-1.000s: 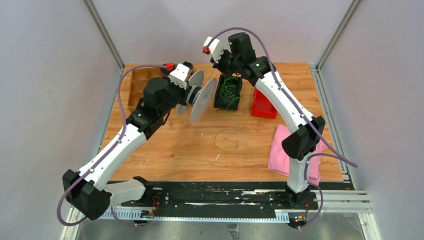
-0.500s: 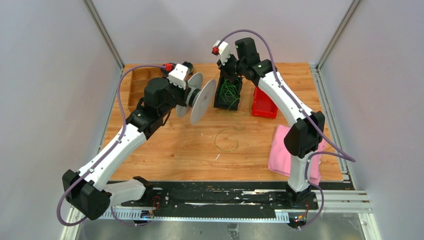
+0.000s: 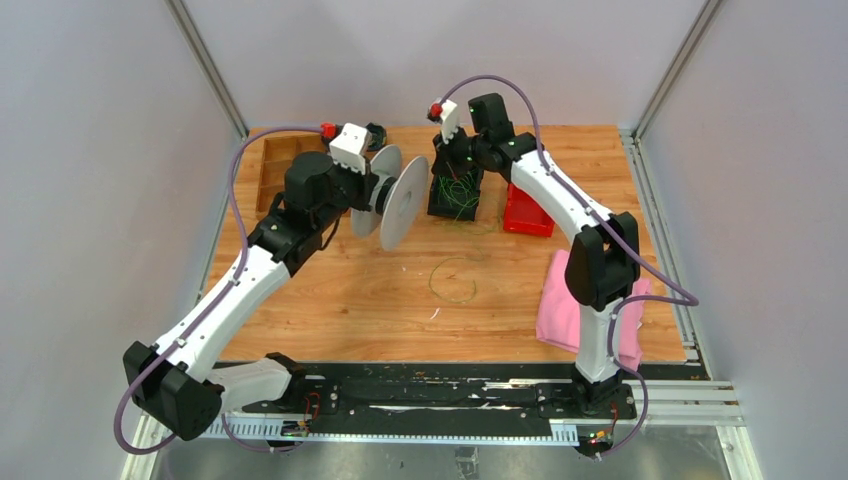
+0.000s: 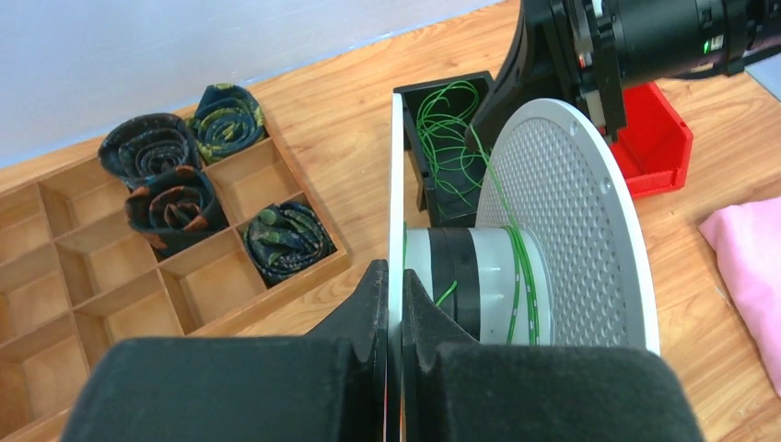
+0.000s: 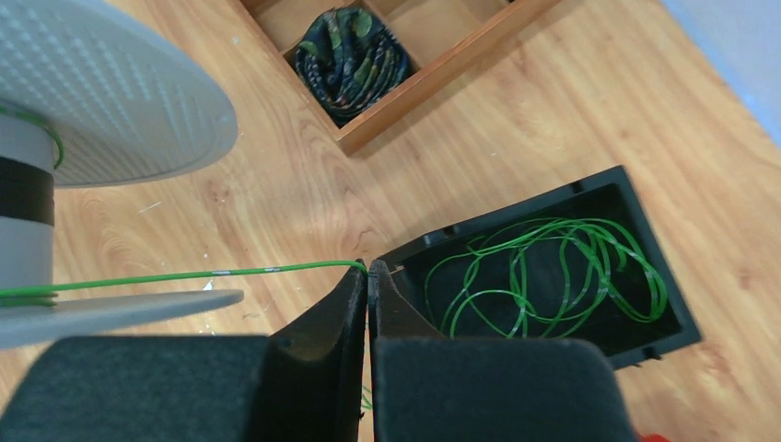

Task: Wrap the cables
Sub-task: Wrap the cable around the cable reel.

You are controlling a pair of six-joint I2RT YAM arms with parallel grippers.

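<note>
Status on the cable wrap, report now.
Left gripper shut on spool. Right gripper shut on green cable, strand running straight to the spool. More cable coiled in black bin. One loose loop on table, off the line.

The cables (image 3: 458,192) are green against 1 black bin (image 5: 589,187), with 1 red bin (image 3: 528,212), pink cloth (image 3: 560,310) and dotted white spool (image 4: 562,212).

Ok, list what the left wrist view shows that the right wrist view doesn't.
Only left wrist: the pink cloth and the left gripper clamped on a flange of the spool. Both: the right gripper pinching a green cable that runs to the spool, the spool itself, the red bin, the black bin of looped green cables, the wooden tray.
</note>
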